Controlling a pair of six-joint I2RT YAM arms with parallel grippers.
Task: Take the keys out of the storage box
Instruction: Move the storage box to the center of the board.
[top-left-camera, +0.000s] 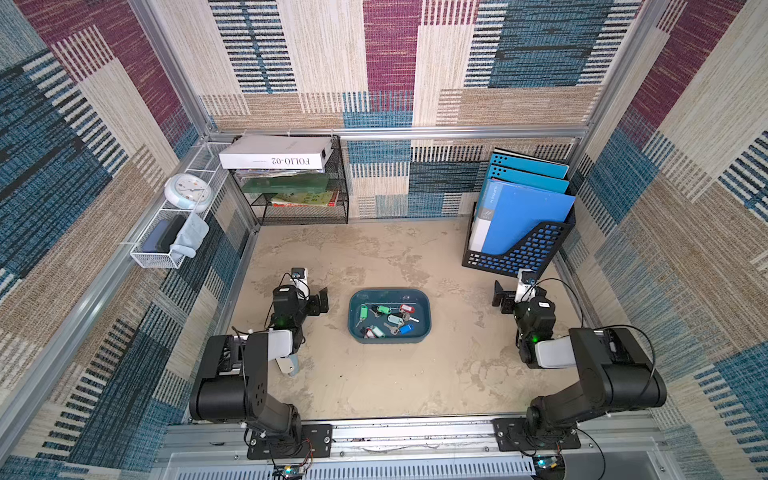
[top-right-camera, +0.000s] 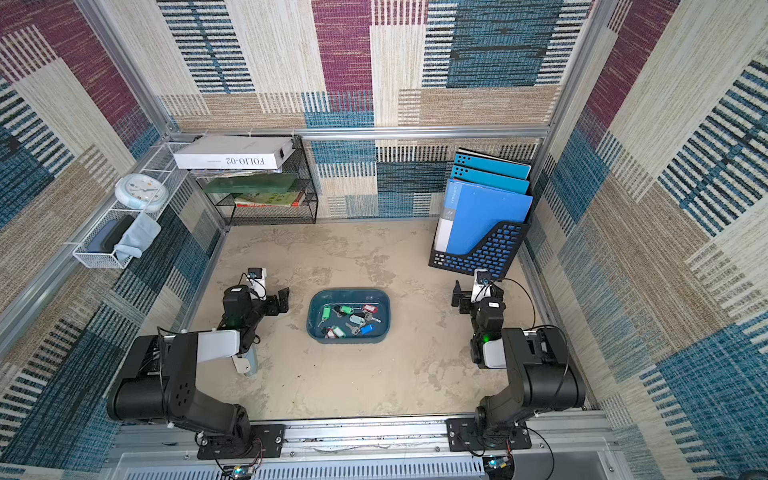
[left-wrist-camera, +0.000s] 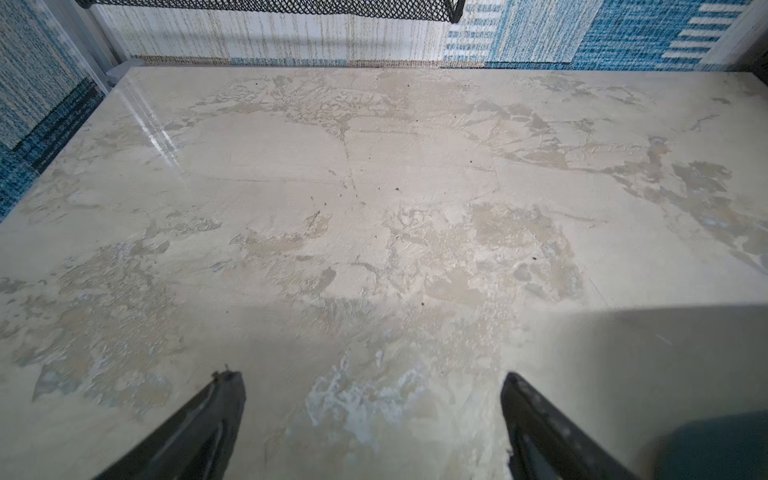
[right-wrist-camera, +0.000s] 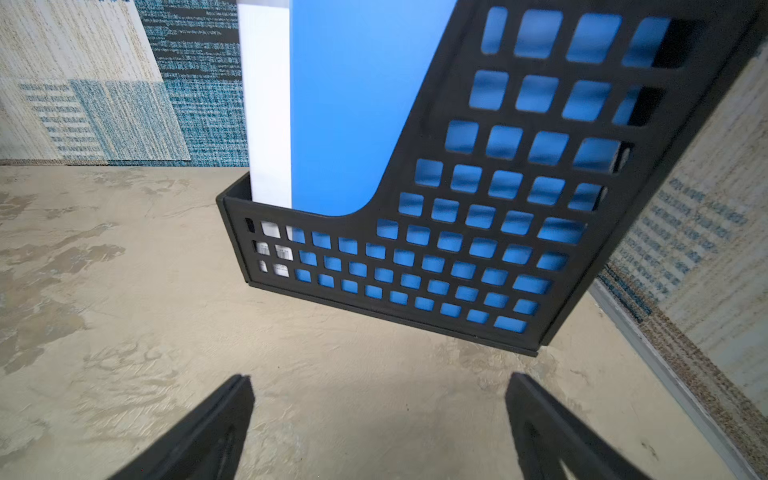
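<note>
The left gripper (left-wrist-camera: 374, 382) and right gripper (right-wrist-camera: 379, 380) are hanging wide-jawed and empty on either side of the storage box (top-left-camera: 390, 341), where the keys (top-left-camera: 388, 320) are lying scattered, so the first pick is likely calling for a vertical pinch on the outlying green tag (top-left-camera: 363, 312).

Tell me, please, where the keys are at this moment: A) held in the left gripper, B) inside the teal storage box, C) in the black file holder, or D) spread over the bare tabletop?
B: in a top view the keys all lie inside the storage box, while the left gripper and right gripper stand open and empty over bare tabletop.
</note>
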